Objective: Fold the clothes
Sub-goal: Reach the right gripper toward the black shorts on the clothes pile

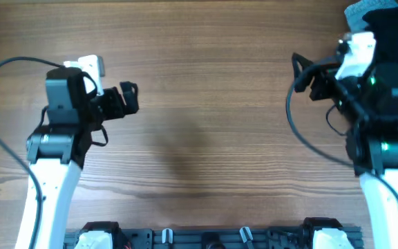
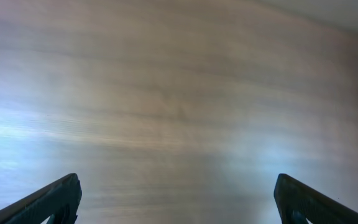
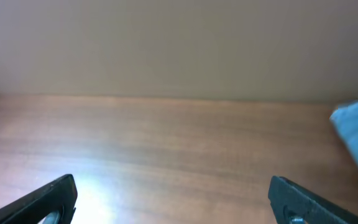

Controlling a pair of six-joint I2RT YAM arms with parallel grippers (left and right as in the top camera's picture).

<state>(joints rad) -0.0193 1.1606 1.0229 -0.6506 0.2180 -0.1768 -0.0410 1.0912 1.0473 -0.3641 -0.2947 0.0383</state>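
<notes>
At the upper right corner of the overhead view the black shorts [image 1: 396, 29] lie bunched, partly under the right arm and cut off by the frame edge, so their legs and waistband cannot be made out. A pale blue cloth [image 1: 363, 8] shows just above them, and again as a blur at the right edge of the right wrist view [image 3: 357, 127]; what it is I cannot tell.

The left hand [image 1: 130, 98] hangs over bare worktop [image 1: 206, 138] at centre left, well apart from the fabric, its jaws wide and holding nothing [image 2: 176, 186]. The right hand [image 1: 315, 83] is also wide and empty [image 3: 173, 186], pointing toward the middle of the frame, away from the heap.

Nothing is spread out yet. The likely trouble is a blind pick: reaching into the heap, the right hand could close on the blue cloth instead, or pinch several layers at once and lift a knot rather than one edge. A careless pull might also drag fabric off the worktop's corner.
</notes>
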